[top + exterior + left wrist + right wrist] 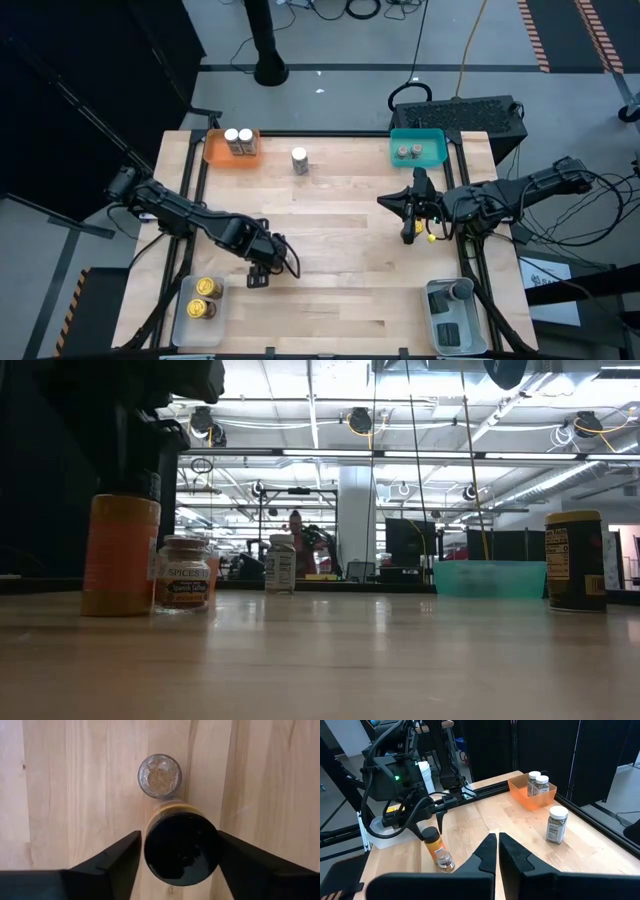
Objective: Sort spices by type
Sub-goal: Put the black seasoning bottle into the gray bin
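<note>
Left gripper: over the near-left part of the table, fingers spread to either side of a black-capped yellow jar, a thin gap at most showing on the left side; not closed on it.
Yellow jar: upright, black cap, orange-yellow body; in the low view its label is turned away and its top is hidden by the gripper.
Small jar: clear-topped, brownish contents, standing right against the yellow jar; label reads "SPICES", smaller print unreadable.
Right gripper: fingers pressed together, holding nothing, over the right middle of the table.
White-lidded jar: alone at the far middle; label text too small to read.
Orange tray: far left, holds two white-lidded jars.
Teal tray: far right, two grey-lidded jars.
Clear tray: near left, two gold-topped jars.
Dark jar: yellow lid, printed panel illegible.
Grey tray: near right, contents hard to make out.
</note>
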### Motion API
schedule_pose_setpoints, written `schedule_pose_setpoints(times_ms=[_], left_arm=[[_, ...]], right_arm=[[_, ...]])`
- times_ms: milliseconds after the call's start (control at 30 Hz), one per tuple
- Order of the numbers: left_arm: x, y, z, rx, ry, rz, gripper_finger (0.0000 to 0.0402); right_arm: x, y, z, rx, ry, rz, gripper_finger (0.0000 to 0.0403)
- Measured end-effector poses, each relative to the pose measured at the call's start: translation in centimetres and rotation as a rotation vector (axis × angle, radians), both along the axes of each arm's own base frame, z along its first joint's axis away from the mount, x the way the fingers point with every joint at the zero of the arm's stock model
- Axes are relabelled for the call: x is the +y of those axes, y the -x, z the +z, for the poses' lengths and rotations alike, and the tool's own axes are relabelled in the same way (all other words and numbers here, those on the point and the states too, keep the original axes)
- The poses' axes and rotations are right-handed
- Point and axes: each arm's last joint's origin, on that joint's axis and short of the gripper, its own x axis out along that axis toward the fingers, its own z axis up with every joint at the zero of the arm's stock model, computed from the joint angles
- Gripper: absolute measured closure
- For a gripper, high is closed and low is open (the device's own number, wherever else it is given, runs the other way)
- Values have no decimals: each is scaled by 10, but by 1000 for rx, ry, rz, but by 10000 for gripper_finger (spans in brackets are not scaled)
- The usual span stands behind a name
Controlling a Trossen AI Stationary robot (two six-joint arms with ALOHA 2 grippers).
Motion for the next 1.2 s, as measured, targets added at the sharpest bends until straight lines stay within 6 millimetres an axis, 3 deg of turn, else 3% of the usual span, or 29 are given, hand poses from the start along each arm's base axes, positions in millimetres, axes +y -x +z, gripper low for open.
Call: schedule_pose_setpoints(times_ms=[133, 367, 567, 833, 1000, 1200], left_arm=[[-2, 1, 0, -1, -1, -12, 190], [-6, 3, 2, 5, 0, -30, 191], [-13, 3, 33, -2, -42, -78, 191], [-22, -25, 83, -396, -169, -165, 191], [-23, -32, 88, -486, -219, -245, 191], [-23, -35, 91, -532, -270, -235, 191]], right_arm=[[0, 0, 0, 0, 0, 0, 403], [0, 0, 0, -1, -1, 0, 403], [3, 0, 12, -19, 15, 82, 403], [43, -22, 23, 95, 150, 249, 403], [68, -39, 10, 277, 154, 192, 403], [97, -47, -3, 302, 90, 224, 403]])
